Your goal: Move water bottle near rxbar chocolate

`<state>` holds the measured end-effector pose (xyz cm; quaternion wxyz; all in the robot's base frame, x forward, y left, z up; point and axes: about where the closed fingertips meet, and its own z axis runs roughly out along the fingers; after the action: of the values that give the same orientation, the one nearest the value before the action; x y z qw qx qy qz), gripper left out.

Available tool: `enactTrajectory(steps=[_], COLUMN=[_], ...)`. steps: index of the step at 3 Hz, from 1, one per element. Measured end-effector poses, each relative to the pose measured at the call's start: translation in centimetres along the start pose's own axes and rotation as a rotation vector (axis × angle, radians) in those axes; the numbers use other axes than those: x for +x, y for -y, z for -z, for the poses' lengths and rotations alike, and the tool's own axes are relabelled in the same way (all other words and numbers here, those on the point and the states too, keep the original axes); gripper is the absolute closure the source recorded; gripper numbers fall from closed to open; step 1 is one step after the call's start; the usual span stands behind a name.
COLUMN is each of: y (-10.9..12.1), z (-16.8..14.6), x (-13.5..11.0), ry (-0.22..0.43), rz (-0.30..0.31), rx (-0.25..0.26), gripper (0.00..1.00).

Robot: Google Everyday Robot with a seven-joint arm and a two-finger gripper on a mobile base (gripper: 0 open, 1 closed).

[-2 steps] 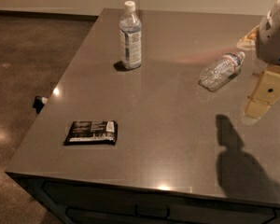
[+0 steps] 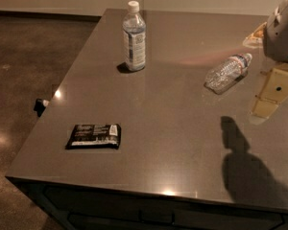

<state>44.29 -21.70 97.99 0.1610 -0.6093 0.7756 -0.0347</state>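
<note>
The water bottle [image 2: 225, 72], small, crinkled and clear with a white cap, lies on its side at the right of the grey table [image 2: 173, 128]. The rxbar chocolate [image 2: 93, 135], a flat black wrapper with a white end patch, lies near the table's front left corner, far from the bottle. My gripper [image 2: 271, 94] hangs at the right edge of the view, just right of the bottle and slightly nearer the front, above the table and apart from the bottle. It holds nothing that I can see.
A taller smooth bottle [image 2: 134, 37] with a large white label stands upright at the back left. One yellowish finger of my gripper hangs at the back right, partly behind my arm. The table's left and front edges drop to a dark floor.
</note>
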Motion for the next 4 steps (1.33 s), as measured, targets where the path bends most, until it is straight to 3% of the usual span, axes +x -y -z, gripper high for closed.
enactTrajectory(steps=[1, 2, 3, 4], y=[2.5, 6.5, 11.0, 13.1], z=[-0.5, -1.7, -4.1, -6.5], x=[-0.5, -1.3, -1.1, 0.3], ry=[-0.017, -0.054, -0.097, -0.113], rz=[0.036, 0.082, 0.177, 0.286], rx=[0.004, 0.025, 0.029, -0.005], gripper=[0.00, 0.00, 0.00, 0.00])
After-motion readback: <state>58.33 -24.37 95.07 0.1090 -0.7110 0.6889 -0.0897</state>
